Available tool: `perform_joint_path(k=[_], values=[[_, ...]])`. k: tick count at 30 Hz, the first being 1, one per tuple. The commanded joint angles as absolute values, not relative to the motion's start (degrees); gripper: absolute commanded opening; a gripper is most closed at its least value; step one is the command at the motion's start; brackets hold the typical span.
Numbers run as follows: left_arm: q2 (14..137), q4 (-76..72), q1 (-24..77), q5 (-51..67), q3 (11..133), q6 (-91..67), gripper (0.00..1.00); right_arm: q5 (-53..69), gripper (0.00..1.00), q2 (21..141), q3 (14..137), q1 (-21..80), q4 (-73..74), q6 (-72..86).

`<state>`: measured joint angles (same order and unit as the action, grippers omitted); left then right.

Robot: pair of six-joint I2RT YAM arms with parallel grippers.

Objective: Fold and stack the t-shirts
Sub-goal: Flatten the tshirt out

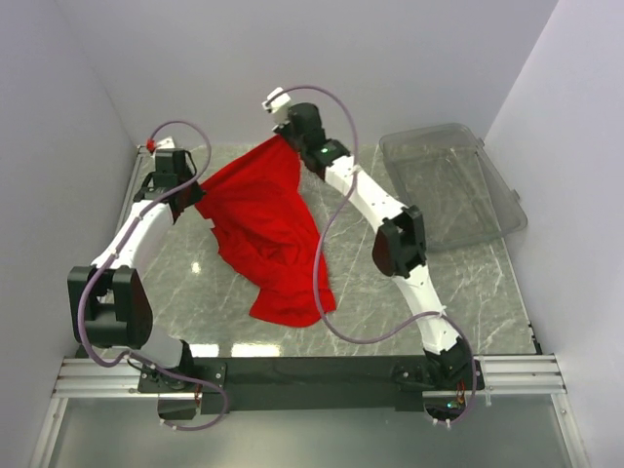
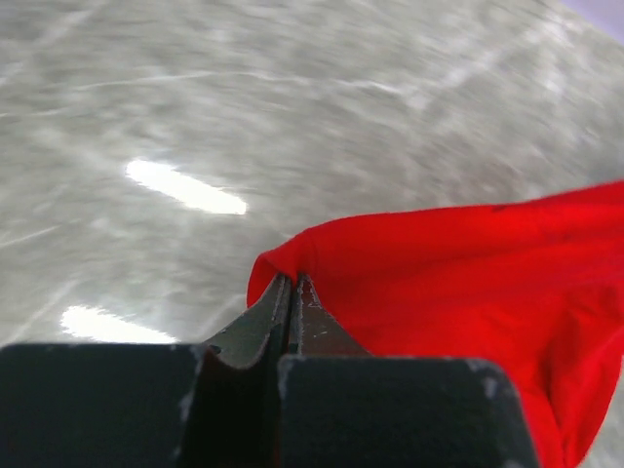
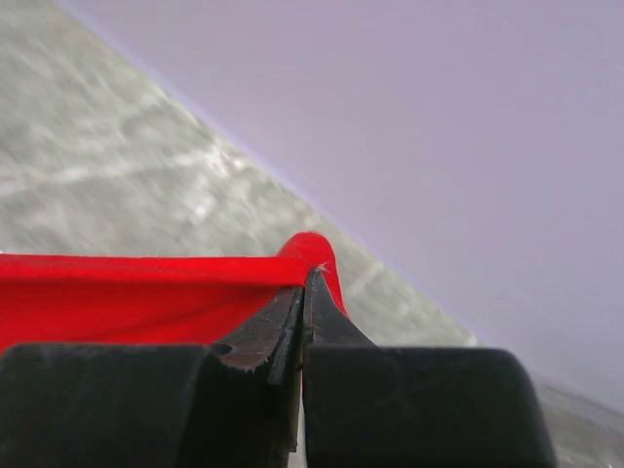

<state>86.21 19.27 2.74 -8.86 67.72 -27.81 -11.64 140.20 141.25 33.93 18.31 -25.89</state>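
Red t-shirt hangs stretched between both arms over the grey marbled bench. Its upper edge runs from 10 to 12 o'clock in the top view, and its lower folds trail toward the bench centre. Left end effector, fingers pressed together, pinches one cloth edge. Right end effector, likewise closed, pinches another near the back wall. Clear plastic bin sits at 2 o'clock, apart from the shirt.

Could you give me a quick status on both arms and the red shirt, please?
Left jaws and right jaws both shut on t-shirt edge. It hangs unfolded between them. Clear bin off right, apart from it.
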Motion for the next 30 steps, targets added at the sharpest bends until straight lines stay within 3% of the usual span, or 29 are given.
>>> perform_joint_path(k=[1,5,7,8,9,11,12,13,16,17,19,24,26,30], values=[[86.0,23.0,0.4,-18.2,67.6,-31.1,0.0,-17.2,0.0,142.8,143.3,36.9,4.5,-26.4],[86.7,23.8,-2.7,-19.3,67.3,-32.4,0.0,-17.8,0.02,145.9,144.7,39.5,1.8,-25.8],[87.3,23.6,-4.7,-18.8,67.2,-32.6,0.0,-15.0,0.17,145.6,144.8,39.6,4.7,-23.8],[87.6,23.5,-5.4,-17.9,67.1,-32.6,0.0,-13.3,0.38,144.3,143.9,39.4,6.1,-22.9],[88.5,22.6,-6.9,-15.5,66.9,-32.1,0.0,-11.9,0.5,142.6,139.7,39.1,7.0,-21.4],[90.2,22.5,-8.8,-12.5,67.4,-31.6,0.03,-4.8,0.67,135.0,134.4,38.1,8.4,-18.8],[91.7,22.7,-9.1,-11.3,68.3,-30.9,0.09,-1.7,0.7,132.2,129.3,36.7,10.9,-18.0],[92.4,23.3,-9.3,-9.3,68.9,-30.7,0.26,4.8,0.77,127.0,126.7,36.0,12.4,-17.3],[91.8,22.9,-9.6,-6.9,70.0,-30.7,0.55,19.1,0.8,118.6,117.7,31.8,20.5,-17.0],[90.8,22.4,-9.6,-6.5,69.8,-30.8,0.6,27.6,0.8,117.2,113.9,30.8,22.7,-16.6],[87.5,21.5,-9.6,-5.5,69.3,-31.5,0.74,32.7,0.79,115.1,110.3,29.2,28.7,-16.4],[79.8,21.2,-9.5,3.9,65.9,-34.2,0.77,40.9,0.74,114.3,99.2,29.0,33.9,-14.0],[78.0,19.2,-9.4,14.5,62.9,-36.0,0.77,42.0,0.74,115.4,97.9,29.3,33.8,-9.4],[72.2,17.0,-7.4,23.5,51.8,-41.2,0.74,41.6,0.72,120.1,99.6,29.8,34.9,-4.7]])
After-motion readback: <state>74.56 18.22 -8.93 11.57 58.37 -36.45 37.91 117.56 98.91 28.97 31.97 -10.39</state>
